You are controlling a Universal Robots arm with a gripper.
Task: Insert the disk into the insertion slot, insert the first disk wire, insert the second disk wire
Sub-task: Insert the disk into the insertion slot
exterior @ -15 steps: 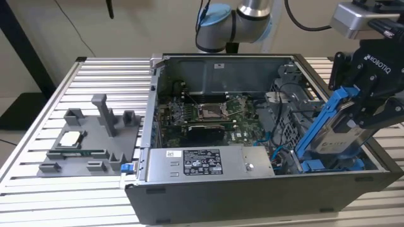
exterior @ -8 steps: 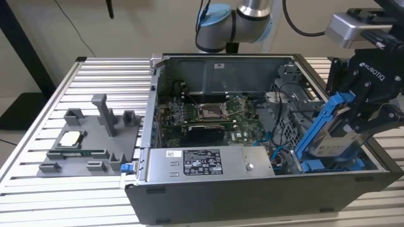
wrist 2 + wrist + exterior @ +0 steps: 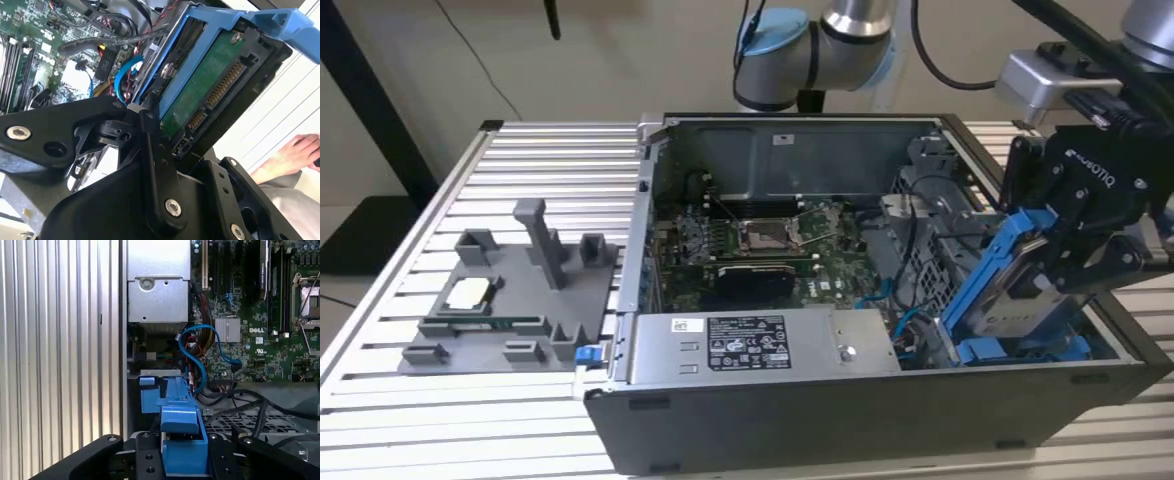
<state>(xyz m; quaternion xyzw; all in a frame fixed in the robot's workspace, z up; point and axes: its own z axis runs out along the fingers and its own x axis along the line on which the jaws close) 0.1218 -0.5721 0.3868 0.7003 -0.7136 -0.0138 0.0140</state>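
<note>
Nearest, the gripper [image 3: 182,456] clamps the blue-framed disk [image 3: 1007,300], holding it steeply tilted with its lower end by the insertion slot [image 3: 1041,350], apparently to line it up.

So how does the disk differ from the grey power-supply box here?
The disk stands steeply tilted, held in the pincer. The power-supply box sits level inside the case. The disk is framed by a blue carrier, while the power-supply box is bare metal and bulkier. Both are grey and rectangular.
</note>
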